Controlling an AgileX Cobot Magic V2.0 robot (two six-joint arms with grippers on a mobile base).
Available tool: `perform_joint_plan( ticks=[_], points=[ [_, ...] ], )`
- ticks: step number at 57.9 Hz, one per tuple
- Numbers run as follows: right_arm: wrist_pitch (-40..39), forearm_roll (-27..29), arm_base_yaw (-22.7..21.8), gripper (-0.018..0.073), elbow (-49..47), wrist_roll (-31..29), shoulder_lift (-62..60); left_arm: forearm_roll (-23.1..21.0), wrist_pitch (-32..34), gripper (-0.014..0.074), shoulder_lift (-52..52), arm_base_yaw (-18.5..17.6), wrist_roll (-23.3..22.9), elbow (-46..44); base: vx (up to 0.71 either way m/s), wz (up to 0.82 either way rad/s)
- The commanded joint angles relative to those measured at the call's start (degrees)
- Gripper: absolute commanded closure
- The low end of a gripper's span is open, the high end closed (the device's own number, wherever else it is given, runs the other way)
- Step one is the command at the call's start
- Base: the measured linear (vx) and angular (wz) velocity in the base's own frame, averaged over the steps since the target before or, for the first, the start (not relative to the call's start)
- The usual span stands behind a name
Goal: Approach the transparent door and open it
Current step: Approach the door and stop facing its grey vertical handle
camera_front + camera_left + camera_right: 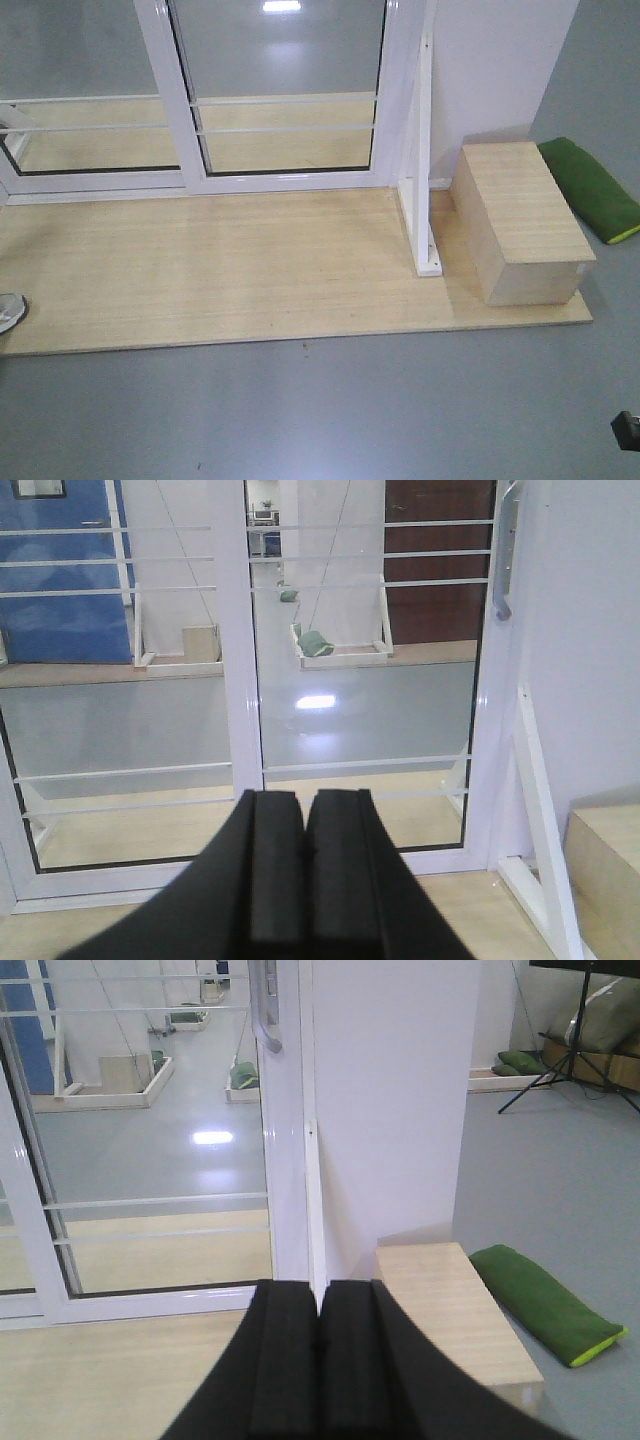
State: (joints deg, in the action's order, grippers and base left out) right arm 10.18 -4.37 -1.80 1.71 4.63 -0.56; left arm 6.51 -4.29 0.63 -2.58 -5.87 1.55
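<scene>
**Glass door ahead, both grippers clenched**

You are facing the tall clear-glass sliding door in a white frame point(285, 60), standing at the back of the pale wooden platform point(230, 270). Its curved grey metal handle point(505, 550) is sitting on the right edge, beside the white wall point(390, 1110). The left gripper point(305, 870) and right gripper point(322, 1350) are hanging short of it, jaws pressed together, gripping nothing.

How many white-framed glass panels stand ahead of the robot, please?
2. The transparent door, with the grey handle on its right edge, stands beside the white wall; the handle-less panel is to its left. Others may lie out of view.
</scene>
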Motion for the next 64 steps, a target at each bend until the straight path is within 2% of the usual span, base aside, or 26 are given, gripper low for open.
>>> perform_joint_plan(
  ticks=[1, 34, 64],
  points=[
    [-4.90, -0.24, -0.14, 0.0567, 0.82, -0.52, -0.60, -0.11, 4.63, 0.0602, 0.19, -0.31, -0.21, 1.75, 0.51, 0.08],
    [-4.90, -0.24, -0.14, 0.0567, 0.82, -0.52, -0.60, -0.11, 4.63, 0.0602, 0.19, -0.31, -0.21, 1.75, 0.46, 0.07],
    [-4.90, -0.24, -0.14, 0.0567, 0.82, -0.52, -0.60, -0.11, 4.63, 0.0602, 0.19, -0.31, -0.21, 1.75, 0.34, 0.03]
  ],
)
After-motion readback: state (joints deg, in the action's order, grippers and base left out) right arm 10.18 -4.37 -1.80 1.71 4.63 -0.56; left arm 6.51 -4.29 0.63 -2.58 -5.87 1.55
